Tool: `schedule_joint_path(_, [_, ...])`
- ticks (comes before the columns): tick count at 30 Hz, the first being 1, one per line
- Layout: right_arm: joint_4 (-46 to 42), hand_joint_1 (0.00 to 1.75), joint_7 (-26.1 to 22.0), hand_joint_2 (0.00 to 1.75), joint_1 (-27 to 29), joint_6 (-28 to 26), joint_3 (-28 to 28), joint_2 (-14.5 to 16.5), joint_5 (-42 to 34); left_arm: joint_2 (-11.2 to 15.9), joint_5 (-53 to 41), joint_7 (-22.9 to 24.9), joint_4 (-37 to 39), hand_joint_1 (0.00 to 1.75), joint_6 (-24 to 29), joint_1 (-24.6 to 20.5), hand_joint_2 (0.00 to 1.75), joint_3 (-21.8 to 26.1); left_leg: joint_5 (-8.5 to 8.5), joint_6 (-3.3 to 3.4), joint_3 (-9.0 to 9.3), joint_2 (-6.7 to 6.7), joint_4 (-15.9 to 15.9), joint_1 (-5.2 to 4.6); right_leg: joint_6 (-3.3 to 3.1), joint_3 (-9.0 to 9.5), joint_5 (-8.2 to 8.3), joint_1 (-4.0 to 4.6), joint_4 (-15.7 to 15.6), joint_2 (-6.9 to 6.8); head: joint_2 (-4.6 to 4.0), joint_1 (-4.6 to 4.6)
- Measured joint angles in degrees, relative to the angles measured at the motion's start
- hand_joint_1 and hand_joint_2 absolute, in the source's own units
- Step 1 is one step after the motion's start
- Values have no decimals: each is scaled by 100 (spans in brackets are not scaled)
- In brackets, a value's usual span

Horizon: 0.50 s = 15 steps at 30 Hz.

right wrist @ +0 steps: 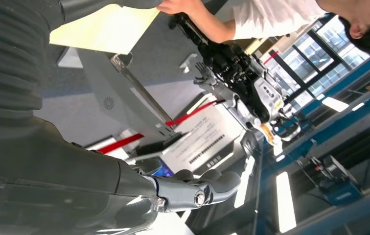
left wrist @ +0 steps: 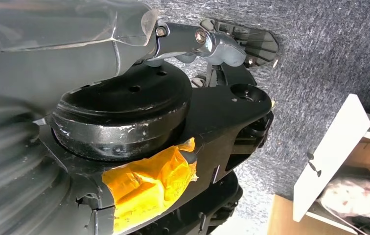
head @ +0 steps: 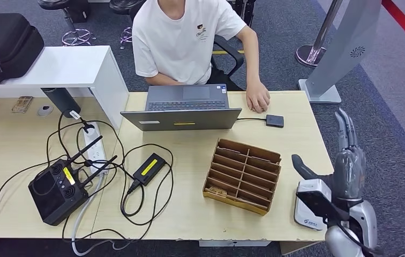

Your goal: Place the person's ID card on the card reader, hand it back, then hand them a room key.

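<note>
Tabletop (head: 291,107): light wood, with a person (head: 181,37) in a white T-shirt seated at its far edge. One of their hands (head: 257,99) lies flat on the wood near the far right corner.

Laptop (head: 185,107) is at the middle of the far edge, open, screen facing them.

Brown slotted tray (head: 243,174) sits right of centre toward the near edge, turned a bit askew. There is something pale in its near-left slots, too small to tell what.

Black controller (head: 55,190), with its antennas up, is toward the near left corner in a tangle of black cables.

My right hand (head: 349,160) is just off the right edge by the near right corner, over the carpet. Fingers are straight and side by side, pointing away from me, thumb (right wrist: 193,192) out to the side, nothing in it.

My left hand (left wrist: 193,41): in the left wrist view I see the grey cover and thumb – whether the fingers are spread or curled, I cannot tell.

White box (head: 305,206) with a small blue logo is at the near right corner, partly behind my wrist.

White power strip (head: 94,150) runs from far to near, left of centre.

Black adapter (head: 148,168) with a yellow label lies between the strip and the tray.

Small black box (head: 275,120) on a cable sits near the far right corner, just beside the person's hand and not touching it. Whether this or the white box is the reader, I cannot tell. Where the ID card is, I cannot tell either.
</note>
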Motion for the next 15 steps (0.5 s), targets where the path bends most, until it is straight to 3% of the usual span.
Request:
schedule_joint_path(8, [-1095, 0, -164, 175, 1667, -797, -8, 78, 468, -4, 249, -84, 0, 0, 19, 18, 175, 2, -15, -4, -1, 5, -3, 1, -3, -3, -17, 0, 0, 5, 0, 0])
schedule_joint_path(15, [-1421, 0, 189, 175, 2413, -1200, 374, 85, 861, -10, 380, -183, 0, 0, 21, 38, 175, 2, -15, -4, 3, 9, -3, 1, -3, -11, -17, 0, 0, 9, 0, 0])
